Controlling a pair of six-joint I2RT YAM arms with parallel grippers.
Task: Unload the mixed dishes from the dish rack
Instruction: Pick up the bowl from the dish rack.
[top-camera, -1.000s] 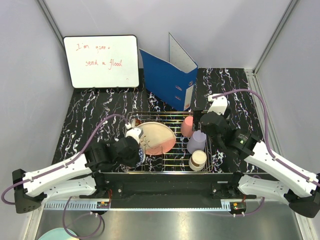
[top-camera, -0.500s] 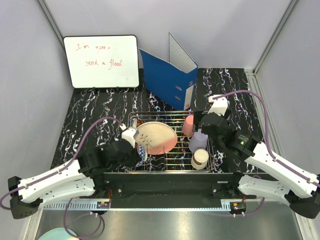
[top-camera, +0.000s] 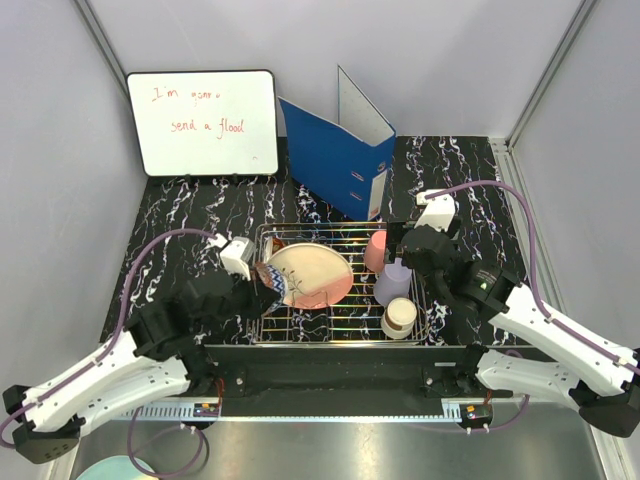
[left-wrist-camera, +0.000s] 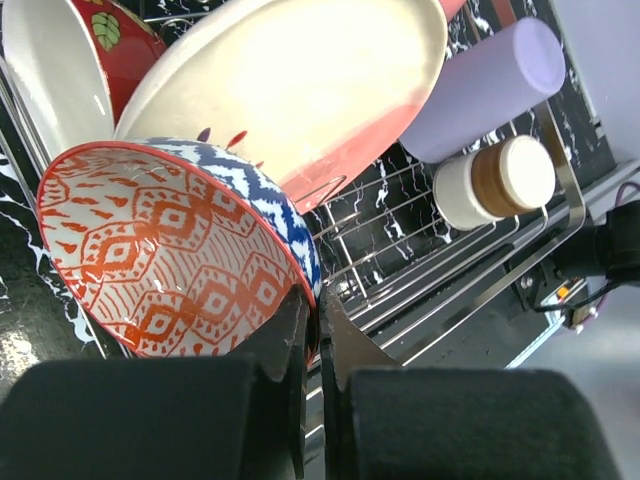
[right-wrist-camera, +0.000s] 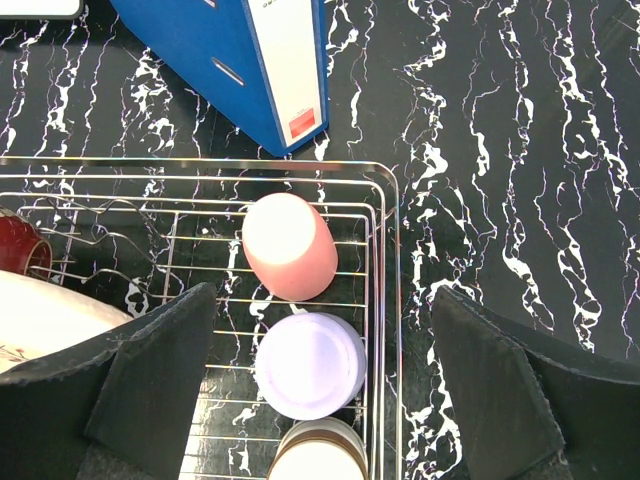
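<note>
My left gripper (left-wrist-camera: 310, 330) pinches the patterned bowl (left-wrist-camera: 170, 250) at the dish rack's (top-camera: 340, 338) left edge, my right gripper (right-wrist-camera: 320, 345) gapes above the lavender cup (right-wrist-camera: 308, 365); the plate (top-camera: 310, 272), red bowl (left-wrist-camera: 110, 35) and cups await unloading.

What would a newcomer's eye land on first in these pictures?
The left claw, shut on the rim of a red-patterned bowl at the left end of the rack, stands out most. Beside it leans the big cream-and-pink plate. The open right claw hangs above the pink cup and the lavender cup at the rack's right end.
</note>
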